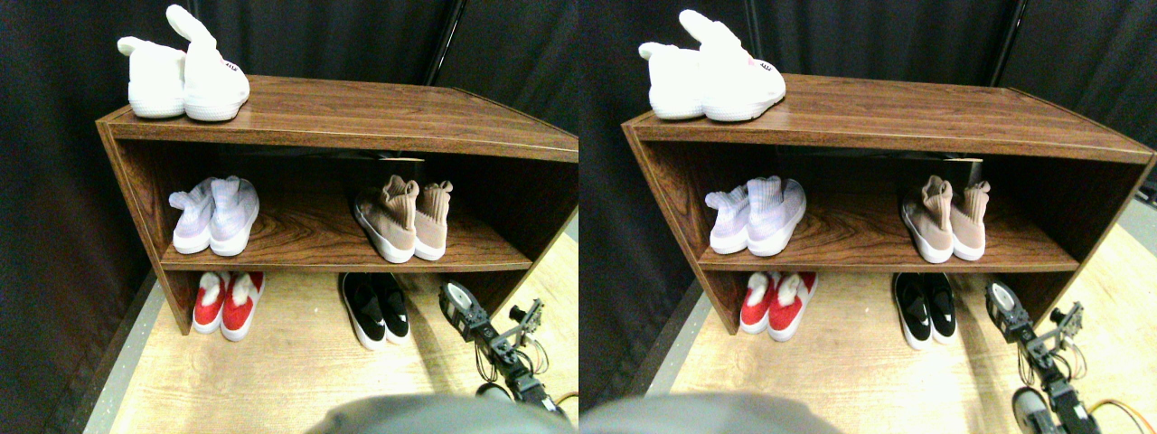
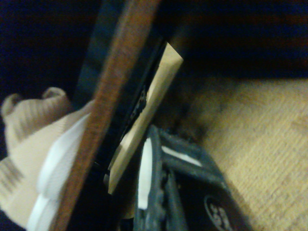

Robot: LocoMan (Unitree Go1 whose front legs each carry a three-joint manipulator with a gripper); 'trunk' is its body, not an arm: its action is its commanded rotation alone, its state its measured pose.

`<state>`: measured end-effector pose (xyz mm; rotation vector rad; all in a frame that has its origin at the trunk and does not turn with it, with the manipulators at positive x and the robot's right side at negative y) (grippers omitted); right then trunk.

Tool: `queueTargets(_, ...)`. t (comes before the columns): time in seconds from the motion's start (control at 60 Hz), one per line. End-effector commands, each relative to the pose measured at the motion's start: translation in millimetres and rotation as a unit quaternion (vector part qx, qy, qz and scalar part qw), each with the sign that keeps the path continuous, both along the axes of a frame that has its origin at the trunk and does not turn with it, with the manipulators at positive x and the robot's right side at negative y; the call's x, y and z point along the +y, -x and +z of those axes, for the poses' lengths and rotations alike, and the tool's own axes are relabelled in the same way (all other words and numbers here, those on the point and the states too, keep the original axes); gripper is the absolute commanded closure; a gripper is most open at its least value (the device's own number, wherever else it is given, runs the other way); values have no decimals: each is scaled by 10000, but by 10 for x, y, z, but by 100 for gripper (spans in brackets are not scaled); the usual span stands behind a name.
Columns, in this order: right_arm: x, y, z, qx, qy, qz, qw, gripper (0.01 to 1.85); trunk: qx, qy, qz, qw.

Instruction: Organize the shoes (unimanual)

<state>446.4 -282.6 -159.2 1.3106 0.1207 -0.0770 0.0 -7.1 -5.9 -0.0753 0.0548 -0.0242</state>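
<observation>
Both pairs look tidy already. The tan sneakers (image 1: 404, 220) stand side by side on the middle shelf (image 1: 307, 244), heels and knit collars toward me, toes pointing into the shelf unit (image 1: 362, 117), soles touching or nearly so. They sit above my gripper (image 1: 458, 301) and a little to its left. In the wrist view one tan sneaker (image 2: 33, 139), with its white sole, shows just beyond the shelf's front edge (image 2: 106, 110), so I am close under that board.

The black slip-ons (image 1: 377, 307) lie on the floor (image 1: 298, 362) beneath the shelf, paired, white soles together, heels toward me, just left of my gripper and apart from it. Going by how they lie, little or nothing seems left to do; at most a small nudge to square either pair, and I judge the work near its end.

My gripper hangs low beside the unit's right wall, carrying nothing that I can see. Whether its jaws are wide or narrow I cannot tell: the wrist view shows only the dark frame of one jaw, and the front camera shows the gripper from behind.

Further off to the left, lavender sneakers (image 1: 217, 215) share the middle shelf, red shoes (image 1: 228, 303) sit on the floor below them, and white bunny slippers (image 1: 185, 72) rest on top of the unit.
</observation>
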Motion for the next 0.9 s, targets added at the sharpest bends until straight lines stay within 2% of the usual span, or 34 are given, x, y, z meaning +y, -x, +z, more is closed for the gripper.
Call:
queueTargets(0.017,57,108,167,-284,51,231,9993,180,-64,138,12,9999)
queueTargets(0.167,99,413,331,-474,120,448,9978,180,-111,96,-13,9999)
queueTargets(0.233,104,479,375,-572,215,526,9967,180,-136,76,-28,9999)
queueTargets(0.317,141,595,496,-778,231,652,9946,180,-180,47,-66,9998)
queueTargets(0.367,158,646,576,-1037,269,857,9905,180,-199,44,-79,9998)
queueTargets(0.5,182,707,706,-1266,237,959,9870,180,-277,13,-109,9996)
queueTargets(0.667,215,794,839,-1491,232,897,9845,180,-363,17,-120,9993)
queueTargets(0.783,236,821,893,-1553,135,926,9834,180,-382,21,-111,9992)
queueTargets(0.9,255,839,913,-1591,88,925,9829,180,-369,25,-94,9993)
